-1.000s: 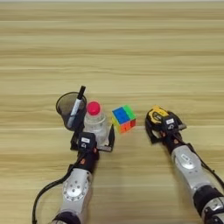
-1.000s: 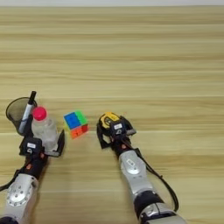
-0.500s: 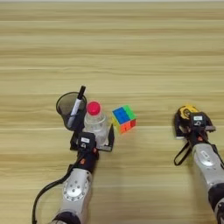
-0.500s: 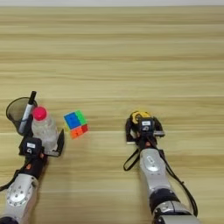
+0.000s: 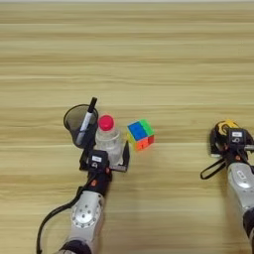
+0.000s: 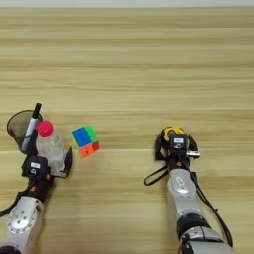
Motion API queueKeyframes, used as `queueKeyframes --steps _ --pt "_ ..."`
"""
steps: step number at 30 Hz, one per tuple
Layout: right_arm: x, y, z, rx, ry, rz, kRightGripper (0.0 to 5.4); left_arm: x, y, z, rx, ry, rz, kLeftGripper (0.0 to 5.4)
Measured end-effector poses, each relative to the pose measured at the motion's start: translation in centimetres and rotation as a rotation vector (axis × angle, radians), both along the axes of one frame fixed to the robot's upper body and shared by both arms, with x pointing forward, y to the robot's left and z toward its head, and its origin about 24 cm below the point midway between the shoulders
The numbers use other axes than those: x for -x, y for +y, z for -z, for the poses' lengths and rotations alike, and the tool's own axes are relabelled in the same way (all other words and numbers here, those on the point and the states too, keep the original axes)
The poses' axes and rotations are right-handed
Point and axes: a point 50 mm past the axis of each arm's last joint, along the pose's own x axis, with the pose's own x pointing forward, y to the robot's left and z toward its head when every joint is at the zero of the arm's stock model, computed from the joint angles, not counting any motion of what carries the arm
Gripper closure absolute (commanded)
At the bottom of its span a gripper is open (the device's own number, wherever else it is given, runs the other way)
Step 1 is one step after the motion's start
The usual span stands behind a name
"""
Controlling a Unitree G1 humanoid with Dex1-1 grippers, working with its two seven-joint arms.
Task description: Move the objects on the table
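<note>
Two end effectors, left (image 5: pixel 106 149) around bottle (image 5: pixel 107 139), right (image 6: pixel 175 145) open at tape measure (image 6: pixel 171 133)

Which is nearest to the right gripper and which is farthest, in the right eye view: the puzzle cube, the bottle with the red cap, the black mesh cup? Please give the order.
Measured from the right gripper, which is at the tape measure:
1. Puzzle cube, to its left, near the table's middle.
2. Bottle, further left, between the left gripper's fingers.
3. Black mesh cup, farthest left, just behind the bottle.
</note>
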Motion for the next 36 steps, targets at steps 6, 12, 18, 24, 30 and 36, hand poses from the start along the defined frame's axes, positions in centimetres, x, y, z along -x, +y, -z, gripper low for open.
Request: queueKeyframes --steps 6,12,18,24,30,36 --pt "0.4 0.7 0.1 -0.018 -0.028 -0.032 0.03 0.0 0.0 0.0 0.0 0.0 0.0 0.0" --pt "0.1 1.5 -1.3 -0.029 -0.137 -0.087 0.03 0.0 0.0 0.0 -0.001 0.0 0.001 0.0" --pt "0.2 2.5 -2.4 -0.035 -0.217 -0.142 0.03 0.0 0.0 0.0 -0.002 0.0 0.003 0.0" --pt "-0.1 4.5 -3.5 -0.036 -0.275 -0.249 0.03 0.0 0.0 0.0 -0.003 0.0 0.001 0.0" --pt "-0.2 8.1 -4.5 -0.065 -0.314 -0.414 0.03 0.0 0.1 0.0 -0.005 -0.001 -0.02 0.0" --pt "0.2 10.4 -4.8 -0.071 -0.312 -0.554 0.03 0.0 0.2 0.0 -0.008 -0.001 -0.037 0.0"
